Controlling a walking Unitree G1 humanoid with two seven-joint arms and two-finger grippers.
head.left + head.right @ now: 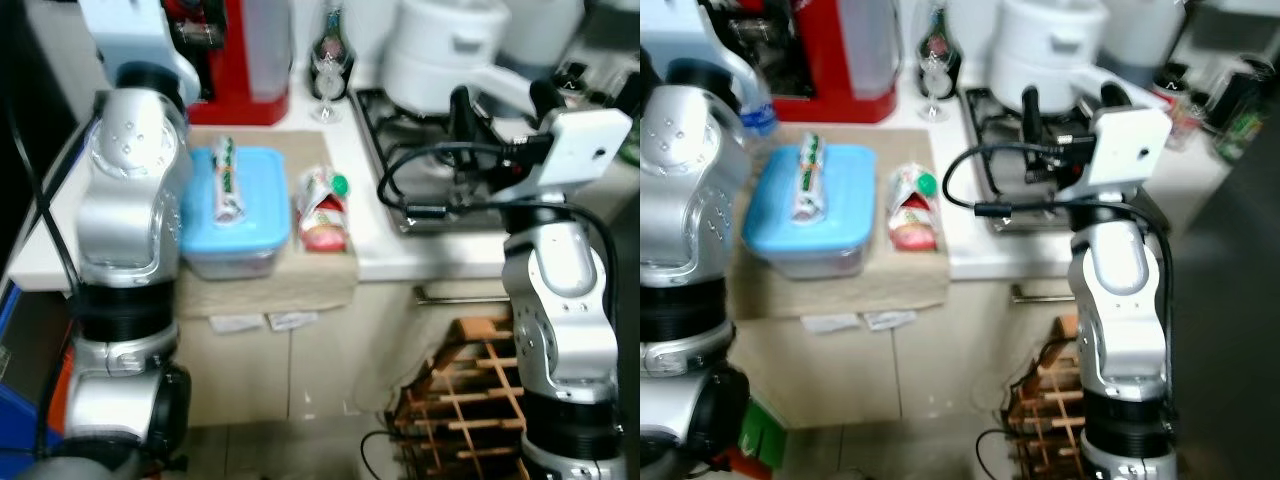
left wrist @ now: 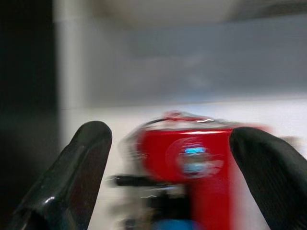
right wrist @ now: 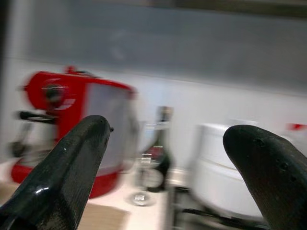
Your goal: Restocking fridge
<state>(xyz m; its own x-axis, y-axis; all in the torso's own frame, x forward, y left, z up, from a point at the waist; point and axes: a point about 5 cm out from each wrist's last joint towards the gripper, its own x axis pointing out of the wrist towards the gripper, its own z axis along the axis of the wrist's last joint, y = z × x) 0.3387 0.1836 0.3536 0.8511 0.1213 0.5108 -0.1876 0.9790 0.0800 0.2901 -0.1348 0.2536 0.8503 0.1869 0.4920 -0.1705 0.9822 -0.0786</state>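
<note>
A blue-lidded plastic container (image 1: pixel 250 205) stands on a beige mat (image 1: pixel 300 275) on the counter. A green and white packet (image 1: pixel 228 180) lies on its lid. Beside it, to the right, lies a red pouch with a green cap (image 1: pixel 323 212). My left arm (image 1: pixel 135 190) is raised at the left of the container. Its gripper (image 2: pixel 168 182) is open and empty, and looks at a red coffee machine. My right gripper (image 1: pixel 1070 100) is held up over the stove, to the right of the pouch. It is open too (image 3: pixel 165 172), with nothing between its fingers.
A red coffee machine (image 1: pixel 240 60) stands at the back of the counter, with a wine glass (image 1: pixel 327 85) and a dark bottle (image 1: pixel 331 40) next to it. A white pot (image 1: pixel 440 55) sits on the stove (image 1: pixel 395 140). A wooden rack (image 1: pixel 470 395) is on the floor below.
</note>
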